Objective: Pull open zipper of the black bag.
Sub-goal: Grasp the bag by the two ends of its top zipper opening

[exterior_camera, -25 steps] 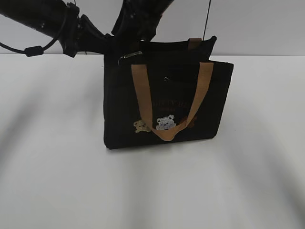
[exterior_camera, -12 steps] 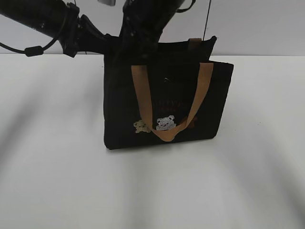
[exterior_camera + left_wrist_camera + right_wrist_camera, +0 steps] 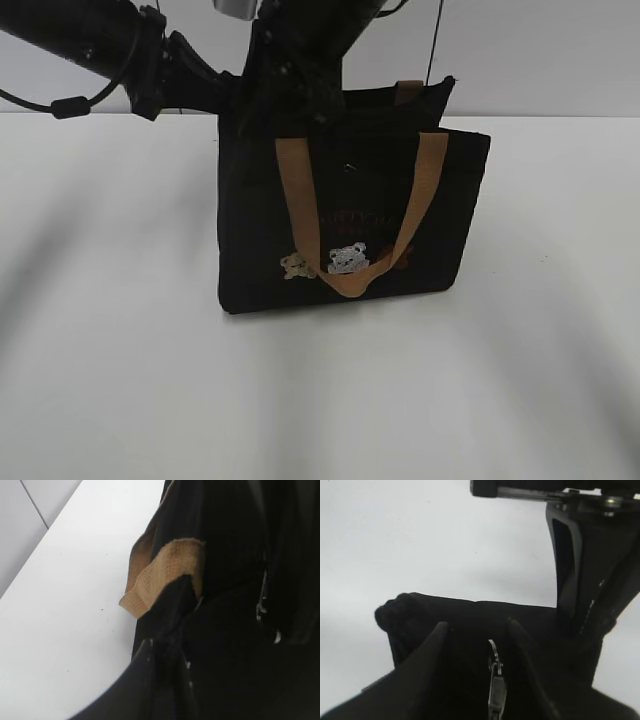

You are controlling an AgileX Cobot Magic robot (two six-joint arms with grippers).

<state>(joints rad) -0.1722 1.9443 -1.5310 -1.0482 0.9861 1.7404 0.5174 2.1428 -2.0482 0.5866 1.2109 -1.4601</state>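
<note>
Black fabric forms the bag (image 3: 350, 215), a small boxy tote standing upright on the white table (image 3: 120, 380), with one tan handle (image 3: 345, 215) draped down its front. The cloth is soft and light; judged from its slack walls, it will fold or slide if the zipper is pulled without a counter-hold.

The zipper (image 3: 492, 680) runs along the top edge. Its silvery metal pull tab (image 3: 495, 682) stands between the two fingers of the right gripper (image 3: 476, 675), at the left end of the bag top in the exterior view. The fingers are part-way apart on either side of the tab; the tab is free between them, not yet gripped.

The left gripper (image 3: 162, 645) is closed down almost fully on a fold of black fabric at the bag's corner, just beside the second tan handle (image 3: 167, 572). This grip anchors the bag.

Handling notes:
- Take hold of the tab only. It is small, thin and smooth, so a shallow pinch may slip.
- Pull along the line of the zipper, not upward, or the light bag will lift.
- Keep the corner hold firm, so the soft fabric stays taut ahead of the slider.
</note>
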